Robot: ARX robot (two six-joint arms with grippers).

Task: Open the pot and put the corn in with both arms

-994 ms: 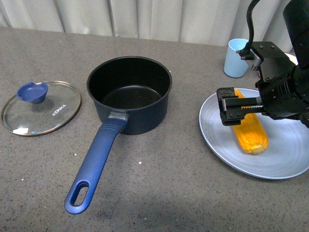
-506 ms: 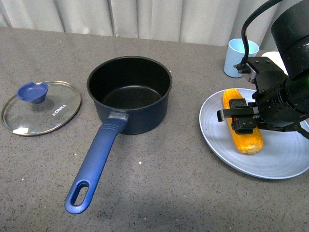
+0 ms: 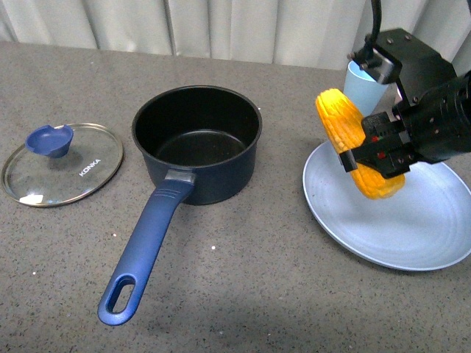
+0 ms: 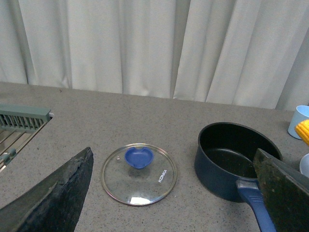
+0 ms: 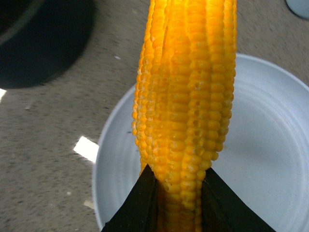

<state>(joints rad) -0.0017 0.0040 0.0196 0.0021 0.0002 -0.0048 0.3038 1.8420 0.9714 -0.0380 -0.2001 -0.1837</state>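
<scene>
1. Front view: the pot [image 3: 197,140], a dark navy saucepan, is seen standing open in the middle of the grey, speckled surface [image 3: 257,294]. Its round inside is black and bare.
2. Its long blue handle [image 3: 147,243], pierced by an oval hole at the end, is pointed toward the near edge, slightly to the left.
3. The round glass lid [image 3: 62,163], metal-rimmed and marked KONKA, is laid flat near the left edge, apart from the pot, with its blue knob [image 3: 50,140] upward.
4. The corn [image 3: 340,118], a tapered yellow-orange cob ridged with rows of kernels, is clamped around its lower half by the jaws of the right arm [image 3: 434,110].
5. The cob is held tilted above the left part of a plate [image 3: 397,235], its upper end leaning toward the pot.
6. The plate, pale blue, smooth and shallow, is set near the right edge. A pale blue cup [image 3: 359,92] is seen behind it, by the far right corner.
7. In the right wrist view the cob is shown pinched between two black, wedge-shaped jaw tips, with the plate beneath.
8. In the left wrist view the two dark, rough-faced fingers [image 4: 58,193] of the left jaws are spread wide, with nothing held between them.
</scene>
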